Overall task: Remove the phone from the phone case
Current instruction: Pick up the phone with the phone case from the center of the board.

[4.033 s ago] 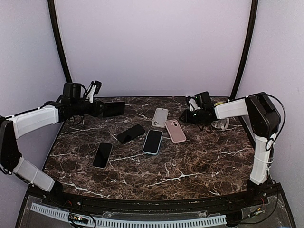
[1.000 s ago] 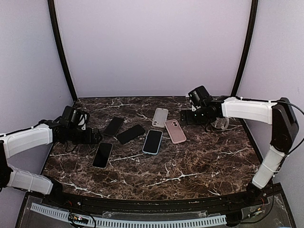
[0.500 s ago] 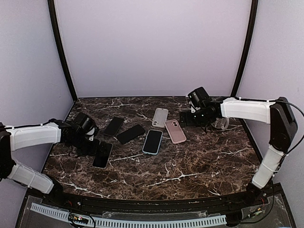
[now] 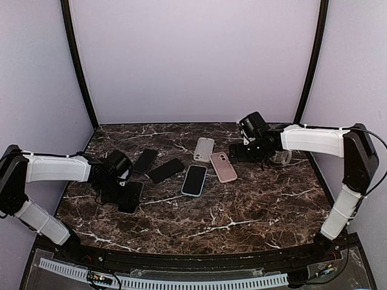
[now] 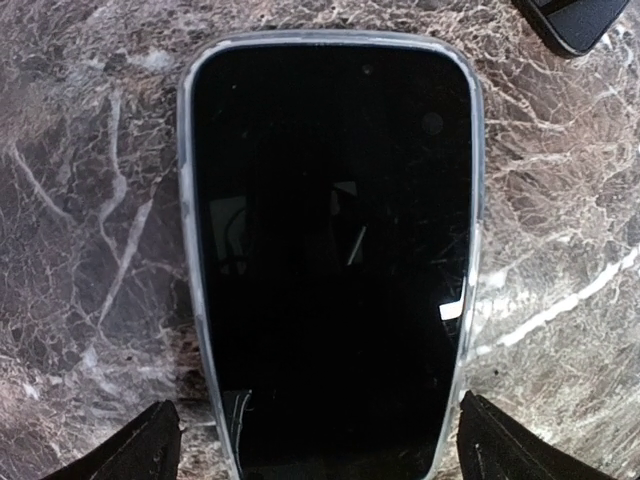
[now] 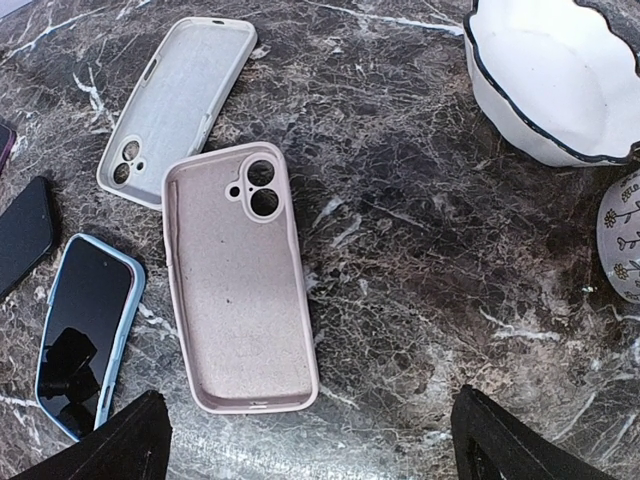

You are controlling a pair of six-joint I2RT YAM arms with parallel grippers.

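Closing down from this pose looks risky, mostly because of the marble tabletop (image 4: pixel 254 211): it is polished, so a one-sided push would likely skate the whole thing away rather than peel it. Cased phone (image 5: pixel 330 240) lies flat, screen up, at lower left of the overhead view, filling the centre of the left wrist view. Left fingers (image 5: pixel 140 452) spread wide, tips at the lower corners of that frame, flanking the phone's lower end; no contact that I can see. Squeezing the sides would likely pinch case and handset together, separating nothing. Right fingers (image 6: pixel 125 440) also wide apart and empty, upper right of the overhead view, above a bare pink case (image 6: pixel 240 290). They are well apart from the job, so no second hold if the phone slips. Look of it: black glass, dark and reflective, rounded corners. The clear case (image 5: pixel 187 260) shows only as a thin greyish rim hugging the edge, so little lip to catch.
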